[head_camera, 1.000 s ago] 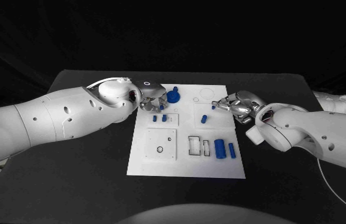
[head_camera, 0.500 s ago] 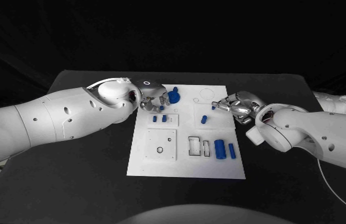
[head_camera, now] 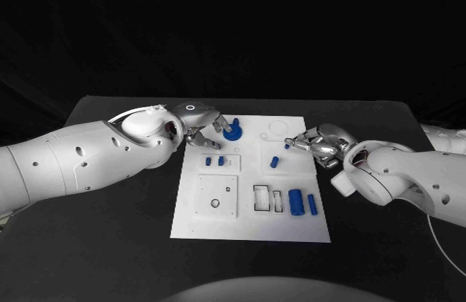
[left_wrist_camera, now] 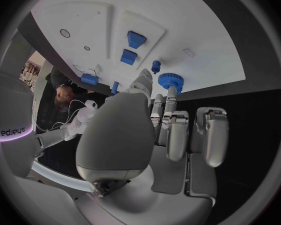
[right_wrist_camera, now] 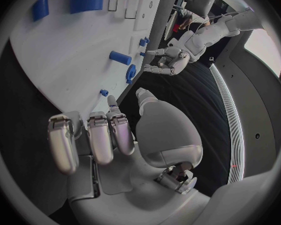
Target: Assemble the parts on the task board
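Note:
The white task board [head_camera: 250, 214] lies mid-table. A blue gear [head_camera: 233, 133] [left_wrist_camera: 171, 80] sits at its far left part. My left hand [head_camera: 202, 123] [left_wrist_camera: 172, 125] hovers beside it, fingers stretched toward the gear and holding nothing. A small blue peg [head_camera: 288, 140] [right_wrist_camera: 104, 92] stands near the board's far right edge. My right hand [head_camera: 318, 142] [right_wrist_camera: 109, 130] is right beside it, one fingertip [right_wrist_camera: 112, 102] next to the peg and the thumb apart from it. A blue cylinder [head_camera: 275, 159] [right_wrist_camera: 120, 58] stands mid-board.
Two small blue blocks [head_camera: 215, 160] stand below the gear. Two larger blue cylinders [head_camera: 303, 201] lie at the board's front right beside empty rectangular slots [head_camera: 263, 196]. A square plate with holes [head_camera: 219, 194] sits front left. Black table [head_camera: 107, 234] surrounds the board.
My left hand has drawn back and turned, its fingers now spread beside the gear, which rests on the board. The right hand has hardly moved.

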